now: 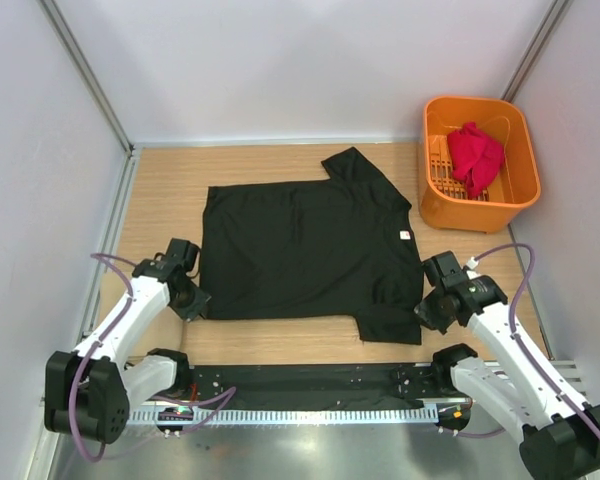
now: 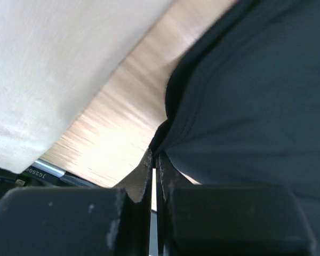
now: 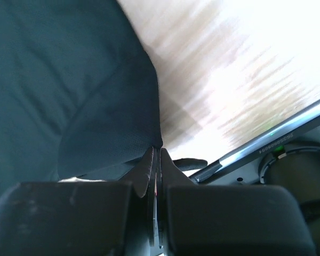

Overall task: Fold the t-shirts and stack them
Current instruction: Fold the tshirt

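The black t-shirt lies spread flat on the wooden table, one sleeve pointing to the back and one toward the near right. My left gripper sits at its near left corner, shut, with the shirt's edge pinched between the fingertips. My right gripper is at the shirt's near right side by the sleeve, shut on a fold of the black cloth. The red t-shirt lies crumpled in the orange basket.
The orange basket stands at the back right corner, on the wooden board. White walls with metal posts enclose the left, back and right. A black strip and metal rail run along the near edge between the arm bases.
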{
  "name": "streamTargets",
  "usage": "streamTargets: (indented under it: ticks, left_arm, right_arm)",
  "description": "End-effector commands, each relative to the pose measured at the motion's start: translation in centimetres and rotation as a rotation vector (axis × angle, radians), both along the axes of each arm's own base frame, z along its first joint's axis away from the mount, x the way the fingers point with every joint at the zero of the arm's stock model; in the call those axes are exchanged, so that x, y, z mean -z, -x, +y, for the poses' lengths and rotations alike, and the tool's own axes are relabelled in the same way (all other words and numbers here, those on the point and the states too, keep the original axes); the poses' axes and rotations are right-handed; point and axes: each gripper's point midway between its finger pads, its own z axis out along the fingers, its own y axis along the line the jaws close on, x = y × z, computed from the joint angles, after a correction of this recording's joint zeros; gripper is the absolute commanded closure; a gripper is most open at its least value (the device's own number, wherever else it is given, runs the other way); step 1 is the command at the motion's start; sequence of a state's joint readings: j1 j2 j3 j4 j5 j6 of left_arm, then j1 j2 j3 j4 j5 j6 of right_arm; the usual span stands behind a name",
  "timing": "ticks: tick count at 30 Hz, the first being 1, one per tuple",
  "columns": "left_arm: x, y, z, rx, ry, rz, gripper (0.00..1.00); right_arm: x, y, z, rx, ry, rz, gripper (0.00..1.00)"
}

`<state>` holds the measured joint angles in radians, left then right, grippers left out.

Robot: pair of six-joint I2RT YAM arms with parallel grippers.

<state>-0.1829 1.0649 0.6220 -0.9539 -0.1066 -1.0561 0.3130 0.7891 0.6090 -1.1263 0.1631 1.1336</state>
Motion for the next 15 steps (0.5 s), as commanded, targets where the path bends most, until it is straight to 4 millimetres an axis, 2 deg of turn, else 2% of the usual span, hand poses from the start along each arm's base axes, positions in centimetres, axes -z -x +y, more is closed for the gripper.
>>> streamTargets:
  ticks: [1,3,5,6,8,9,15]
  left_arm:
    - [-3.1,-2.9,0.7,0.077,-0.06,-0.089,1.0]
    - [-4.1,-4.2,0.4,0.108,-0.063,-0.12,1.0]
    - [-3.9,-4.8,0.3,0.128,-0.069,-0.101,1.0]
    - [-4.2,-5.3,0.3,0.135,-0.073,-0.105,1.0]
    - [-3.7,-5.8,0.4,0.155,-0.089,-0.075,1.0]
    - [-4.0,-6.5,0.3,0.168,-0.09,-0.084,1.0]
    - [-4.1,-9.6,0.2,0.232,-0.123,-0.066,1.0]
  right_arm:
    - [-3.3,-3.6,-1.0,-0.051,0.099,-0.115,0.99]
    - [-4.6,-5.6,-0.7,-0.098,0.131,-0.124,0.99]
    - [-5.5,-8.0,-0.3,-0.125,0.143,-0.167,0.99]
    - [-5.9,-9.8,0.3,-0.159,0.148,-0.176,0.99]
    - [-6.3,-11.4,0.5,-0.18,0.163,-0.173,0.99]
    - [-6.6,-12.9,0.8,-0.188,0.168,-0.18,0.99]
    - [-7.2,-17.3,0.3,-0.227,0.199,-0.196,0.99]
